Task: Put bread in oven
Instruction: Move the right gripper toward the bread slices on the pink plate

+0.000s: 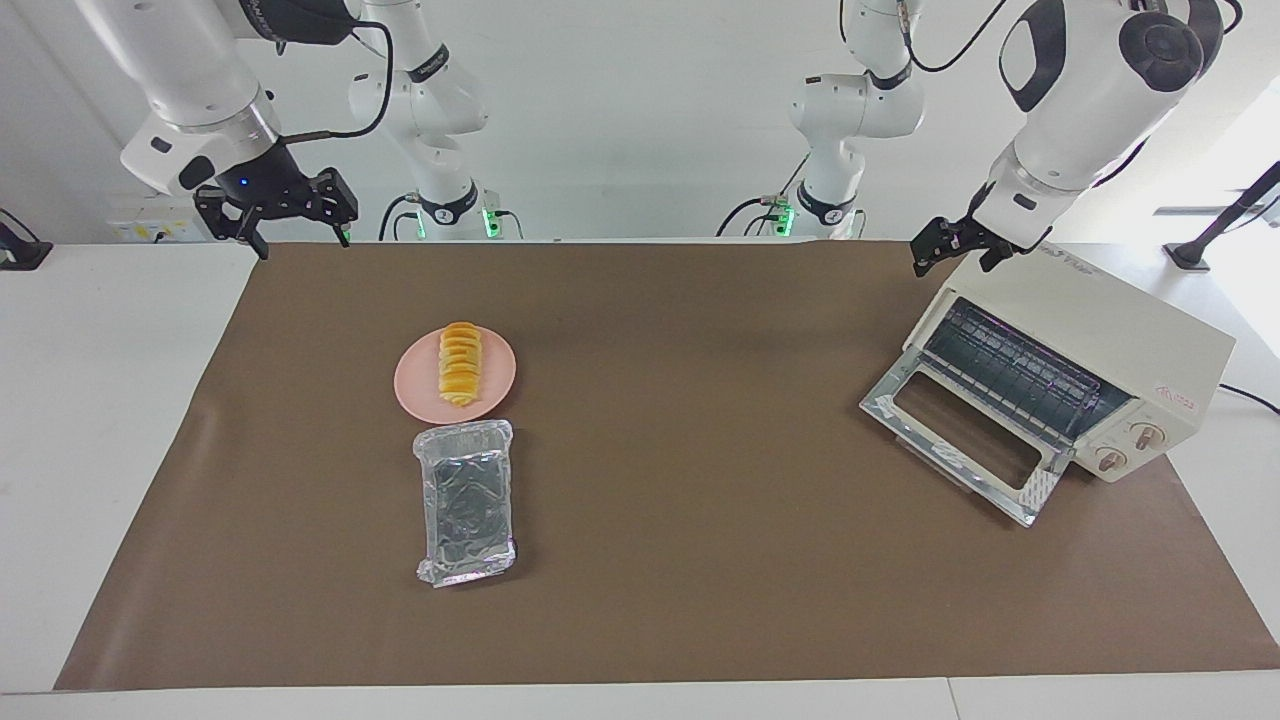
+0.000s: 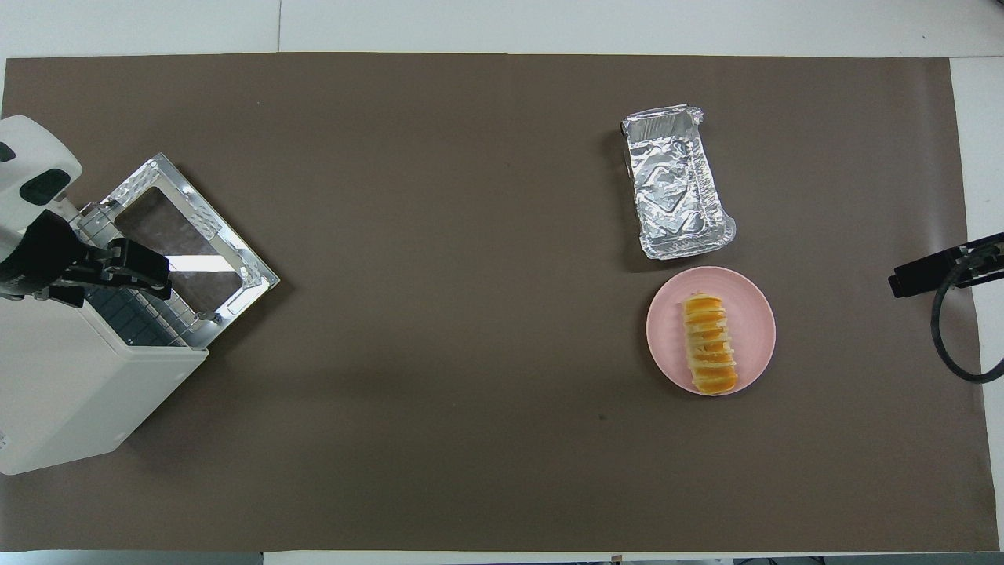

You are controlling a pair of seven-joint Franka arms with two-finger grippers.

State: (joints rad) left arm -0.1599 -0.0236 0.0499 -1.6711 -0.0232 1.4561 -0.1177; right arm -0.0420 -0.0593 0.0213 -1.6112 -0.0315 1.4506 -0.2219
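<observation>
The bread [image 1: 460, 363] is a ridged golden loaf lying on a round pink plate [image 1: 500, 385], toward the right arm's end of the table; it also shows in the overhead view [image 2: 710, 344]. The cream-white oven [image 1: 1110, 330] stands at the left arm's end with its glass door [image 1: 960, 445] dropped open and the wire rack showing. In the overhead view the oven [image 2: 70, 392] is partly covered by the left arm. My left gripper [image 1: 952, 266] is open and empty, up over the oven's top front edge. My right gripper [image 1: 300, 240] is open and empty, raised over the right arm's end of the table.
A crinkled silver foil tray [image 1: 466, 500] lies empty just beside the plate, farther from the robots; it also shows in the overhead view [image 2: 678, 192]. A brown mat [image 1: 700, 560] covers the table. The oven's open door lies flat on the mat.
</observation>
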